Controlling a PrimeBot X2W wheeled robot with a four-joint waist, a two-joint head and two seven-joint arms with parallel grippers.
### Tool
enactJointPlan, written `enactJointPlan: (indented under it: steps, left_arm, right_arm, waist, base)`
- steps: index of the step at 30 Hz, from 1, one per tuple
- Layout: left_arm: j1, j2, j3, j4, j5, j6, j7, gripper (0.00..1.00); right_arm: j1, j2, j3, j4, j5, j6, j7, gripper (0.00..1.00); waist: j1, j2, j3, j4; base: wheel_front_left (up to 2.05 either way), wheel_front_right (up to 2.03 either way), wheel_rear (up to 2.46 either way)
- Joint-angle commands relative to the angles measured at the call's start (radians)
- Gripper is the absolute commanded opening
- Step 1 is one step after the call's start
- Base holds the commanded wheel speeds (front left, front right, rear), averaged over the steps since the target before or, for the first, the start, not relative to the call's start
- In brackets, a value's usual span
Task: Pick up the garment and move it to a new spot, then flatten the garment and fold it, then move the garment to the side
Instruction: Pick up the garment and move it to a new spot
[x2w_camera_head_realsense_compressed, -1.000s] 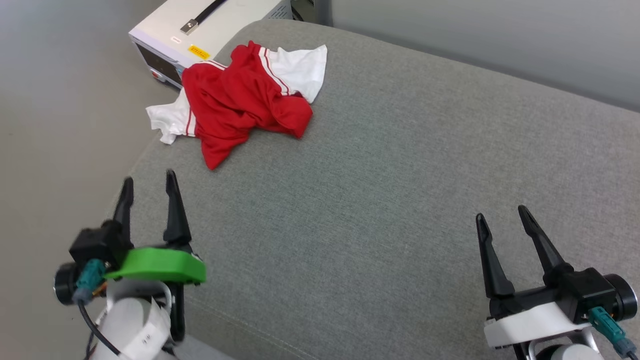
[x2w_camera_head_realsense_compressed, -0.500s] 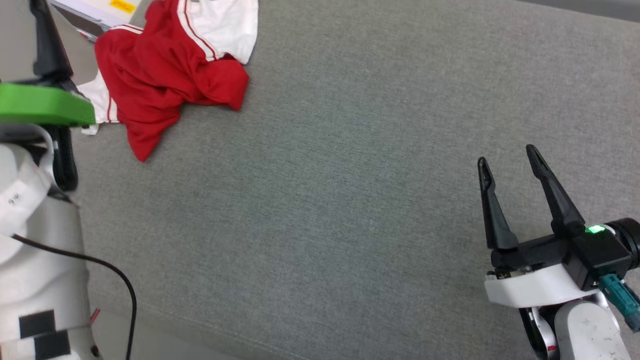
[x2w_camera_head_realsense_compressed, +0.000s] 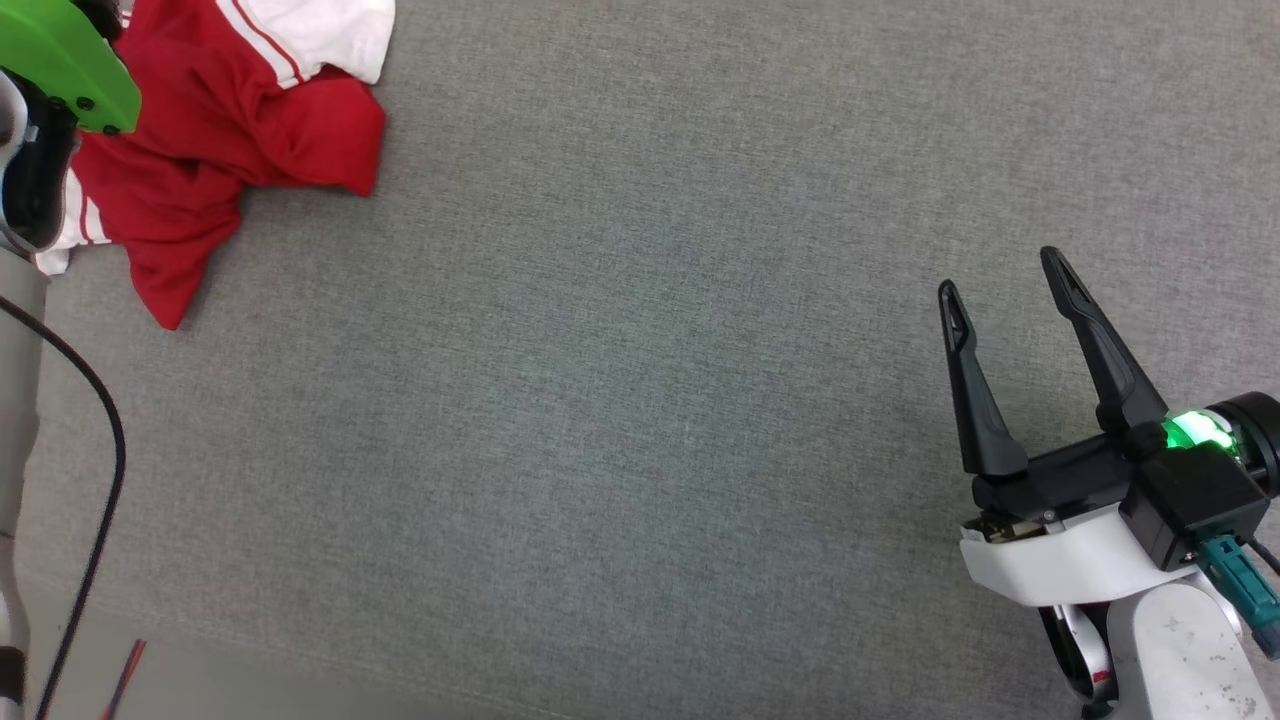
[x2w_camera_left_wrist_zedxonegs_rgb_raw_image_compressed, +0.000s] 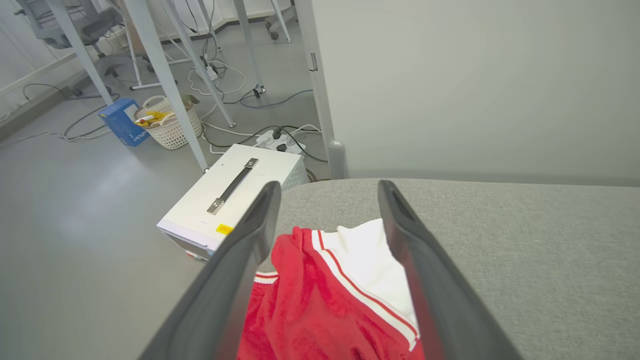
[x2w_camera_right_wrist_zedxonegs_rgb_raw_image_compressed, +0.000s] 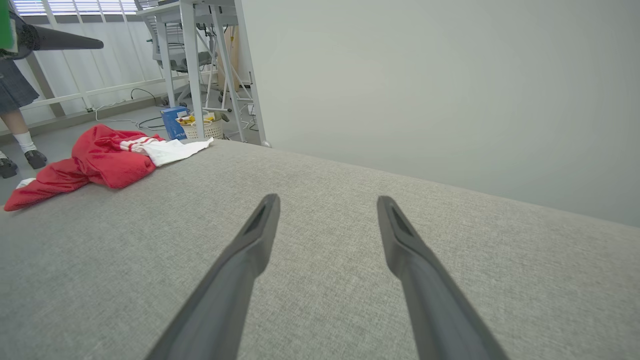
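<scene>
1. Garment, a crumpled red T-shirt of soft fabric with white sleeves and thin striped seams, lies at the upper left of the head view, on the grey woven cushion and close to its edge.
2. Left gripper hangs over the garment with its fingers spread wide and nothing between them. They do not touch the cloth.
3. Right gripper stands at the lower right, fingers likewise apart and empty, well apart from the garment.
4. A shallow pinch may catch only one loose layer, so the bundle could trail or slip free.
5. A push rather than a grip could slide the garment off the edge, toward the white metal box with a black handle.
</scene>
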Motion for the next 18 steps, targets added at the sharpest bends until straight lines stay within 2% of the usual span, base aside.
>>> enactJointPlan:
  steps: [1, 5, 10, 13, 18]
  left_arm:
    - [-0.029, 0.021, -0.037, 0.006, -0.038, -0.003, 0.039, 1.00]
    - [-0.068, 0.066, -0.181, 0.018, -0.176, -0.003, 0.286, 1.00]
    - [-0.080, 0.122, -0.303, 0.001, -0.291, -0.003, 0.521, 1.00]
    - [-0.084, 0.150, -0.339, -0.013, -0.333, -0.003, 0.577, 1.00]
    - [-0.071, 0.149, -0.396, 0.008, -0.364, -0.003, 0.629, 1.00]
  right_arm:
    - [-0.022, -0.007, 0.002, -0.008, -0.005, -0.001, -0.005, 1.00]
    - [-0.031, -0.013, 0.006, -0.012, -0.005, -0.001, -0.005, 1.00]
    - [-0.040, -0.014, 0.009, -0.017, -0.007, -0.001, -0.005, 1.00]
    - [-0.046, -0.013, 0.010, -0.019, -0.006, -0.001, -0.005, 1.00]
    - [-0.062, -0.010, 0.016, -0.020, -0.004, -0.001, -0.005, 1.00]
  waist:
    - [-0.0002, 0.0000, 0.017, -0.015]
    - [-0.0002, 0.0000, 0.034, -0.025]
    - [-0.0002, 0.0000, 0.059, -0.041]
    - [-0.0002, 0.0000, 0.079, -0.051]
    - [-0.0002, 0.0000, 0.112, -0.067]
  base:
    - [0.00, 0.00, 0.00]
    - [0.00, 0.00, 0.00]
    - [0.00, 0.00, 0.00]
    - [0.00, 0.00, 0.00]
    - [0.00, 0.00, 0.00]
